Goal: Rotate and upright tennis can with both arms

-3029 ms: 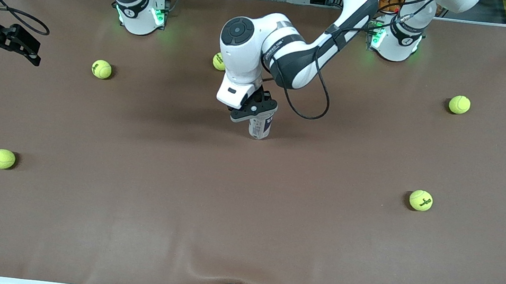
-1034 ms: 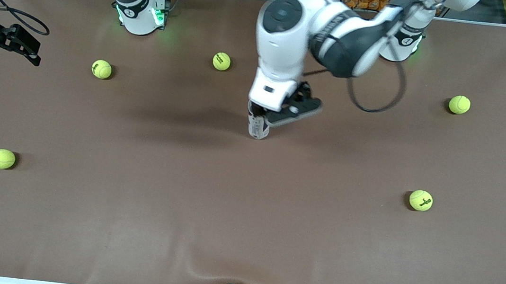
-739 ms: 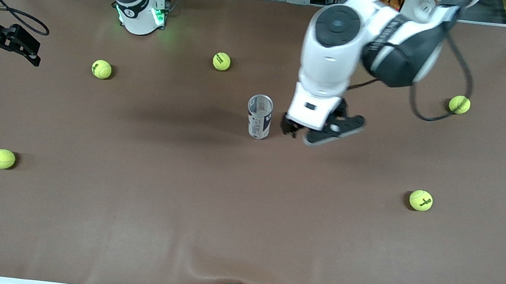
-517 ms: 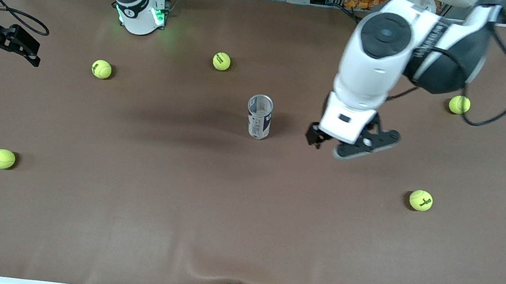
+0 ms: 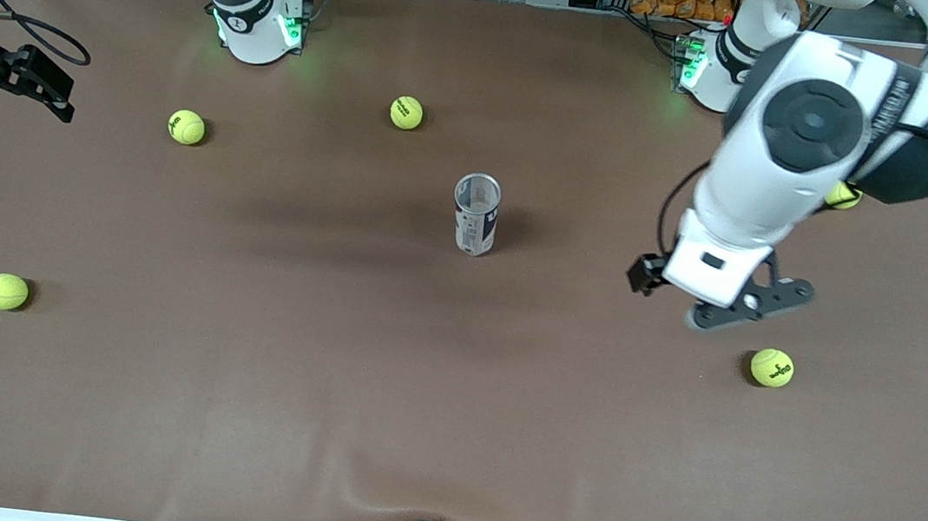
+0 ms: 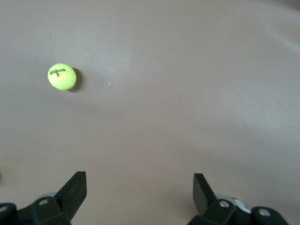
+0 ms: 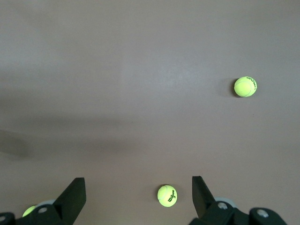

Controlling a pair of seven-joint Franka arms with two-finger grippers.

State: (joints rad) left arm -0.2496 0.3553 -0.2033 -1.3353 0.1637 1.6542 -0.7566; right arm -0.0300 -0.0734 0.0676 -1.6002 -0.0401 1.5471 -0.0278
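At the right arm's edge of the desk [image 5: 444,433], the right gripper [image 7: 138,199] waits, jaws spread and empty. Mid-desk the tennis can [image 5: 476,214] now stands upright and alone, label print too small to read. Having released it, the left gripper [image 6: 139,197] has swung toward its own end, jaws spread, so uprighting looks done.

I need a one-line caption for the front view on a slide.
Tennis can stands upright mid-table among scattered tennis balls; open left pincer hangs over the table.
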